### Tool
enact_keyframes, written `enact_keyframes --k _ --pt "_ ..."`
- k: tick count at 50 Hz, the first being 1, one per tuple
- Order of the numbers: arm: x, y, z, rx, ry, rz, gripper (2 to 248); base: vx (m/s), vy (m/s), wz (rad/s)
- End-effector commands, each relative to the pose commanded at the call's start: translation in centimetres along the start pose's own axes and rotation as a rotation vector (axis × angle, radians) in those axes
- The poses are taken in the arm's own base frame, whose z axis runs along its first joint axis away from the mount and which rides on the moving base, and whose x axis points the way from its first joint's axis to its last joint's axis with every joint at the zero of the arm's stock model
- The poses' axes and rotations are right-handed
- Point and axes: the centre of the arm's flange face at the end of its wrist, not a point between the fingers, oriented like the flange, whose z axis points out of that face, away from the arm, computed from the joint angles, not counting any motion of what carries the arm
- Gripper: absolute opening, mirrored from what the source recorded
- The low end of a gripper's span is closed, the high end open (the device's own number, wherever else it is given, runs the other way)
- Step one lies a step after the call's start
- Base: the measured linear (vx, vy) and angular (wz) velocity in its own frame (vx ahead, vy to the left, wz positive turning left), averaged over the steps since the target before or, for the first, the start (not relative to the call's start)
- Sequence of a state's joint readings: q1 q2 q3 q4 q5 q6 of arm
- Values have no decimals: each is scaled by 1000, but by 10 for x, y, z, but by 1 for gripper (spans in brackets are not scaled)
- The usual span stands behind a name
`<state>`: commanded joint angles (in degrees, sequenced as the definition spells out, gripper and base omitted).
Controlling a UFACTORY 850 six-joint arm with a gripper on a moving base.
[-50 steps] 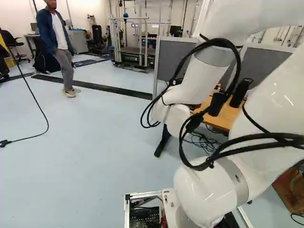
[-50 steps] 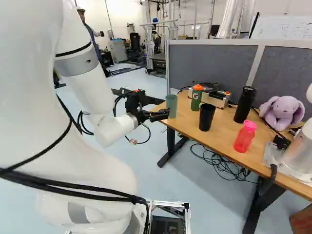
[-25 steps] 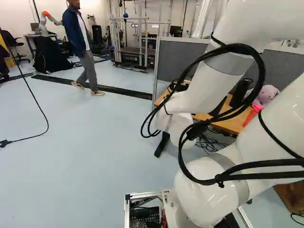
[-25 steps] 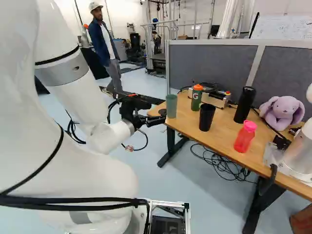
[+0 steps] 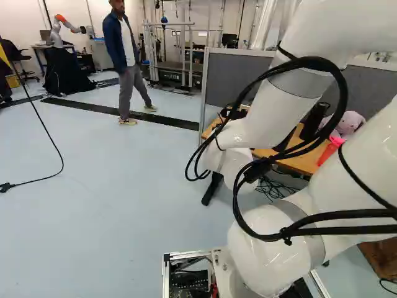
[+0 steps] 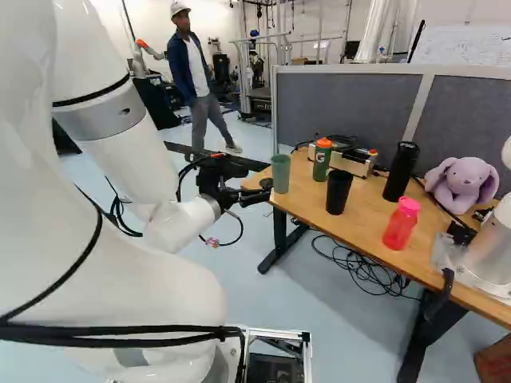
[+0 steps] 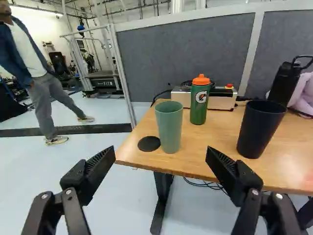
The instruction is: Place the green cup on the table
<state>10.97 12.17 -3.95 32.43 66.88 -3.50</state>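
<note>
The pale floor spreads under the open fingers of the gripper; they stand wide apart with nothing gripped. A grey partition rises ahead of them, beyond the wooden table, whose near edge crosses ahead of the fingertips. Off beyond one finger, the table carries another robot, a lilac plush toy, a black bottle, a dark cup and a pink bottle. Ahead of the gap between the fingers, a small boxy device lies behind an orange-capped green bottle.

The green cup stands on the table, ahead of the gap and nearer than the green bottle. Its mouth points up, its long axis upright, roughly square to the fingers' reach. A flat black disc lies just beside its foot.

The arm hides both gripper and green cup in the left base view. In the wrist view the plush toy is cut off, and the green cup's inner bottom cannot be seen.
</note>
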Motion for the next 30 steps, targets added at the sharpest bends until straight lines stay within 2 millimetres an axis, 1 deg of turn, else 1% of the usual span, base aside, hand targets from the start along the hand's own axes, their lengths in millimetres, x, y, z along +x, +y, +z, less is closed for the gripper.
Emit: enact_keyframes --k 30 --pt "2 -2 5 108 -54 -35 247 0 0 0"
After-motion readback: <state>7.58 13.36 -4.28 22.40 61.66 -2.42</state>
